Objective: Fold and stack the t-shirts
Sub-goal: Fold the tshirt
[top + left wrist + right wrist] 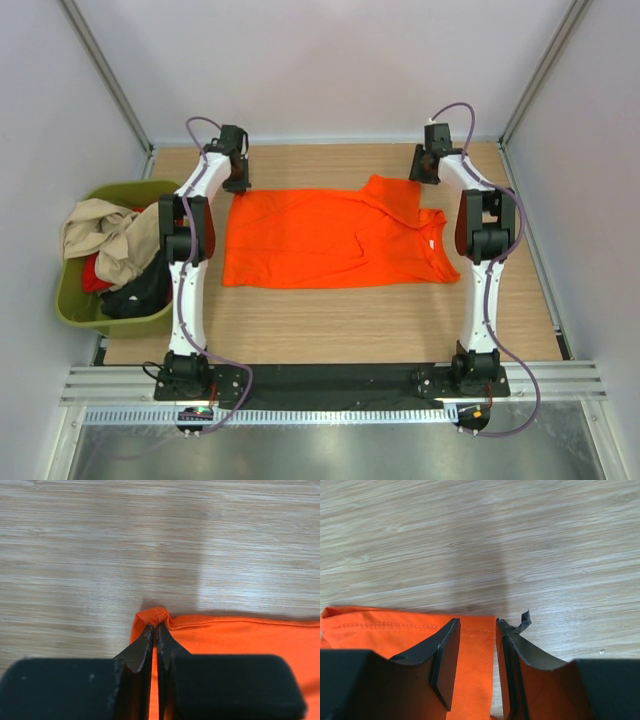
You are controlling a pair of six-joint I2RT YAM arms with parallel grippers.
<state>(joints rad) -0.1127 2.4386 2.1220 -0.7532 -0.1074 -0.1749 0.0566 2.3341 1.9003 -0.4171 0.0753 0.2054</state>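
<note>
From above, the bright orange round-necked cloth t-shirt (330, 240) lies spread flat on the pale wooden table (330, 325), stretched between the pincers. The left pincer (237, 175) is at its far hem corner and the right pincer (425, 165) at its far sleeve. Well to the left of the left pincer, the olive-green plastic tub (75, 305) holds the beige, red and black shirts (105, 240), crumpled together.

In the left wrist view, the jaws are pressed together on a small bunched nub of orange corner poking just past the tips.

In the right wrist view, the jaws stand narrowly apart astride the sleeve hem, with cloth between them not yet pinched.

The shirt looks light and limp and will likely sag wherever it is unsupported. The stitched hems and corners, where the cloth is doubled, seem the surest places to grip.
</note>
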